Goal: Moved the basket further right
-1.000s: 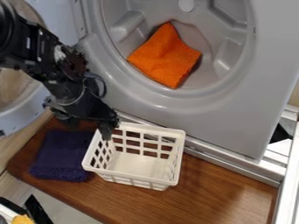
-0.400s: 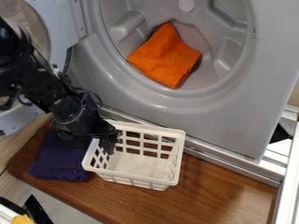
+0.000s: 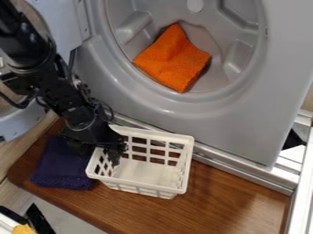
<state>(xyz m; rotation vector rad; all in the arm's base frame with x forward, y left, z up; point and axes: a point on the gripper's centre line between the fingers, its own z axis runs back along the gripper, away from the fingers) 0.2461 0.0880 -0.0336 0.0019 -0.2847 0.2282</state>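
Because the basket [image 3: 147,188] has to go further right, what matters most is that nearly all of it lies to the right of the gripper [image 3: 115,153] and a little toward the camera from it. The gripper hangs down at the basket's left end, near the upper left corner, over the left rim or just inside it; which of the two, I cannot tell. It is open, not clenched on that wall. The basket stands upright on the wooden board [image 3: 220,199], its longer sides seeming to run left to right with a slight slant, roughly along the base of the grey machine [image 3: 202,119]. The wanted travel therefore follows the basket's length, with the gripper at the trailing end. The move looks to be at the grasping stage, the shift itself still ahead. It probably calls for a sure hold on the left wall, then a low, level pull to the right, along the machine and away from the dark purple cloth [image 3: 64,162]. With a weak hold at one corner, the basket could swivel or tip instead of sliding straight.
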